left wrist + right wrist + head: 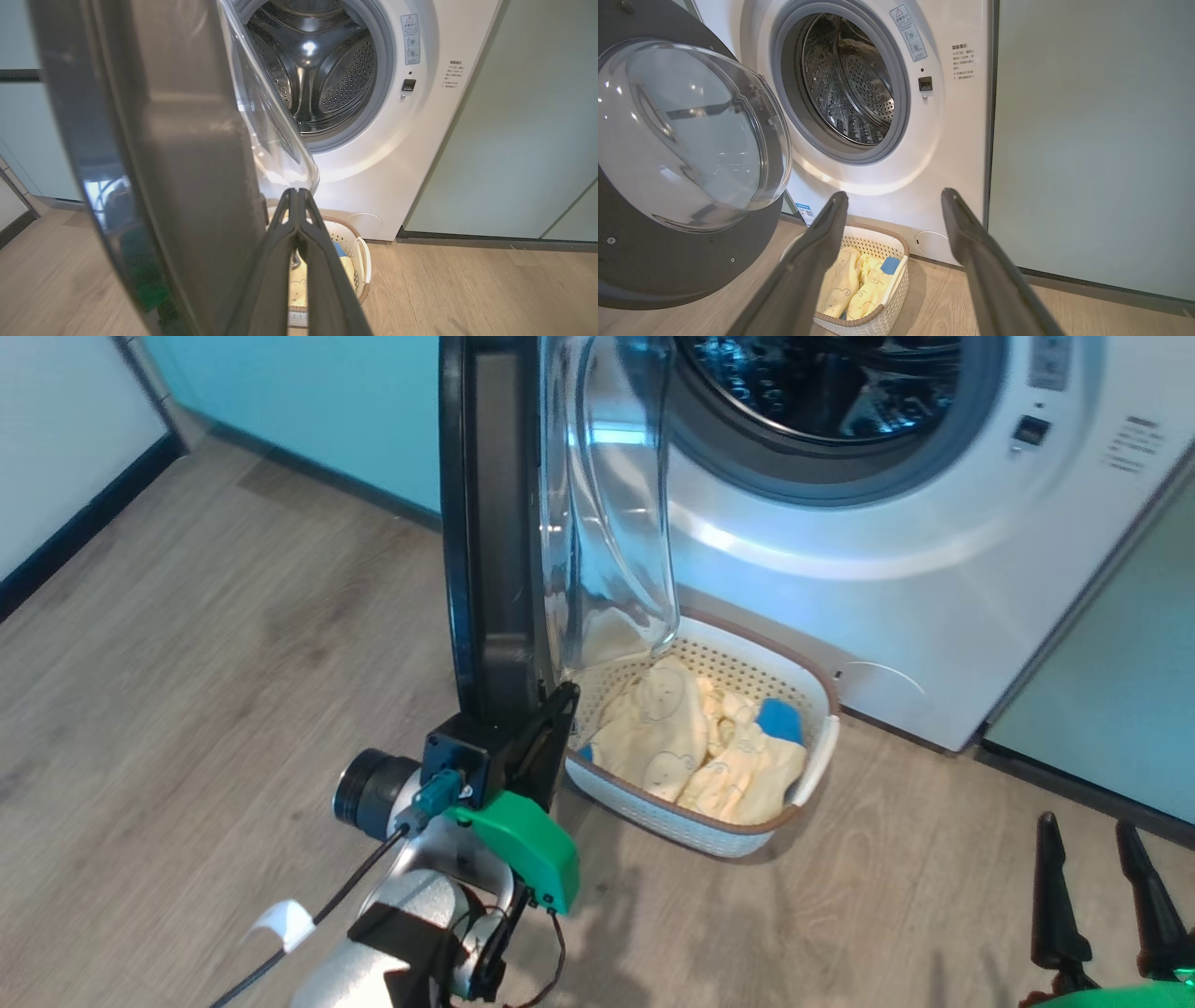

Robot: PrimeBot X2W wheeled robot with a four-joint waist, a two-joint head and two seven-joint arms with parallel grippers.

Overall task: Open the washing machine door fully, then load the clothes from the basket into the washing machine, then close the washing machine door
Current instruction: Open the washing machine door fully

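Your washing machine door (490,523) stands swung out from the washing machine (934,616). Its lower rim is just beside your left gripper (296,193), whose fingers are pressed together. Under its glass sits the basket (826,747) of clothes (672,737). Your right gripper (894,193) is spread, well apart.

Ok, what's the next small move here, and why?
Probably push the washing machine door wider with the shut left gripper, at its inner lower edge. The door stands roughly square to the washing machine, its glass bowl overhanging the basket of clothes, which would crowd a reach by the open right gripper.
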